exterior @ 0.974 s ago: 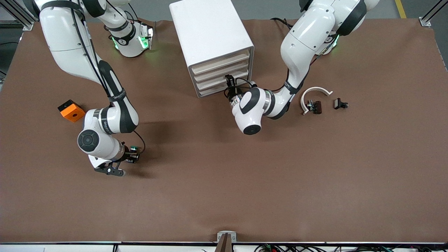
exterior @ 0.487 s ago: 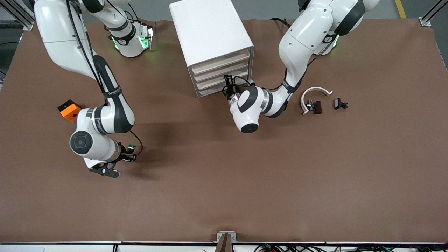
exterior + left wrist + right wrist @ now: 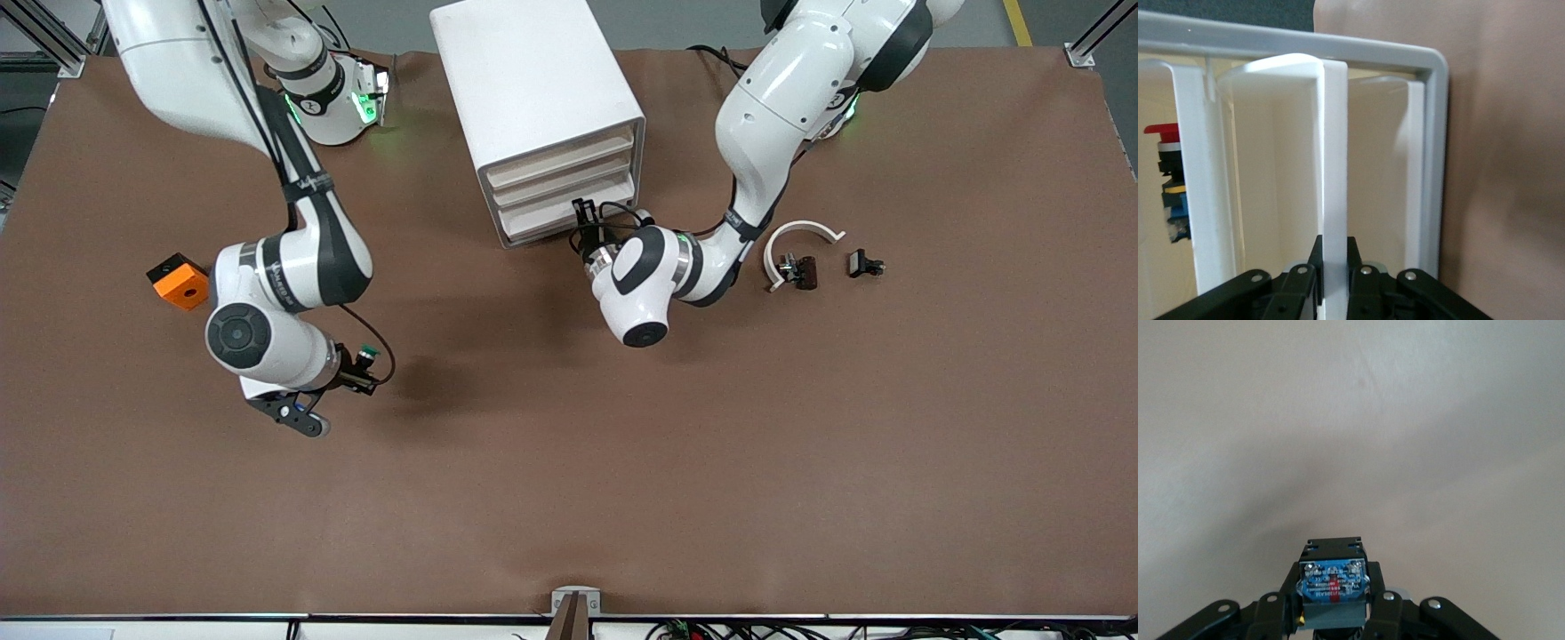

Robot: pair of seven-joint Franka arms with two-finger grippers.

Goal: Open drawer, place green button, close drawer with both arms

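Two end effectors over brown table (image 3: 622, 462): left (image 3: 582, 212) clamped on drawer (image 3: 542, 228), right (image 3: 363, 378) gripping button (image 3: 364, 355).

The right end effector (image 3: 366, 380), clamped on the button (image 3: 364, 355), is now hanging over bare worktop (image 3: 622, 498) closer to the cabinet (image 3: 533, 98) than a second ago, and the orange block (image 3: 180, 281) is showing in full again beside the right arm. The left end effector (image 3: 582, 213) is now pinching the front lip of the drawer (image 3: 542, 229), its fingers (image 3: 1313, 273) having come together since a second ago.
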